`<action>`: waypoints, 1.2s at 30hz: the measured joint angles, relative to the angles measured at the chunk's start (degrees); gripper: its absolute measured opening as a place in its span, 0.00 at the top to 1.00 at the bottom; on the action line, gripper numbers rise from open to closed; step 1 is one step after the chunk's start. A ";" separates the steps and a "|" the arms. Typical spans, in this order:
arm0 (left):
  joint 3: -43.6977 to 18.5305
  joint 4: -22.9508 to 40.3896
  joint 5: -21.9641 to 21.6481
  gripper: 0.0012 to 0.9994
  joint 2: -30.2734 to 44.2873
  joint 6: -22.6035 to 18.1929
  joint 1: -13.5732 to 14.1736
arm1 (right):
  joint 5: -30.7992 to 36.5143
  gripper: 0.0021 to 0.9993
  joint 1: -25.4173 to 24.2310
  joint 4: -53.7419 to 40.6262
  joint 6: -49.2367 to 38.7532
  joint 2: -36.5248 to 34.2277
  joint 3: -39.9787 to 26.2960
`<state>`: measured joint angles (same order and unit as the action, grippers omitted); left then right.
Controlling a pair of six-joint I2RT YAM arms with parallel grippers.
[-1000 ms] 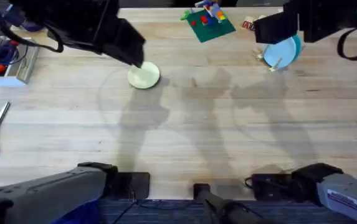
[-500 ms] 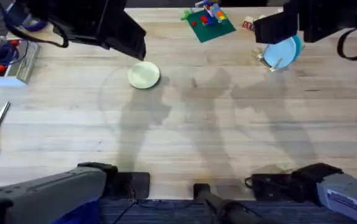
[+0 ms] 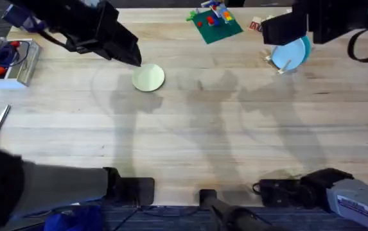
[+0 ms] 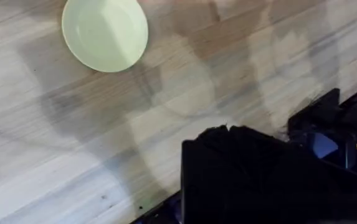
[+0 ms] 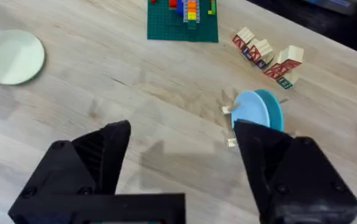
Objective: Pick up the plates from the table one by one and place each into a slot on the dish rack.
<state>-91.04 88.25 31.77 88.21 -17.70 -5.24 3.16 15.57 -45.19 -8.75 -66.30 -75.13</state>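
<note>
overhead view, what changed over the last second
The left arm came down a little, with the pale yellow plate still flat on the table. The plate did not move. The right arm and the light blue plate in the dish rack stayed put.

The dish rack point(image 5: 231, 124) is showing just a few dowel tips, the light blue plate point(image 5: 250, 111) covering the rest. Behind it, a darker teal plate point(image 5: 274, 107) is peeking out as a thin crescent. The right arm is hiding the rack's far side in the overhead view.
</note>
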 joint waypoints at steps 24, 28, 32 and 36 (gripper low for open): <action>0.15 -7.50 2.78 0.96 13.52 -8.55 -7.19 | 0.00 0.00 0.00 0.00 0.00 0.00 0.00; 0.15 -8.62 3.10 0.96 13.75 -8.93 -7.67 | 0.00 0.00 0.00 0.00 0.00 0.01 0.00; 0.15 -9.83 3.26 0.96 15.59 -9.11 -7.65 | 0.00 0.00 0.00 0.00 0.00 0.02 0.00; 0.15 -11.51 3.28 0.96 18.51 -9.14 -7.65 | 0.00 0.00 0.00 0.00 0.00 0.00 0.00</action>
<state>-90.89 76.73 35.05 106.72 -26.83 -12.88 3.16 15.57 -45.19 -8.75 -66.30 -75.13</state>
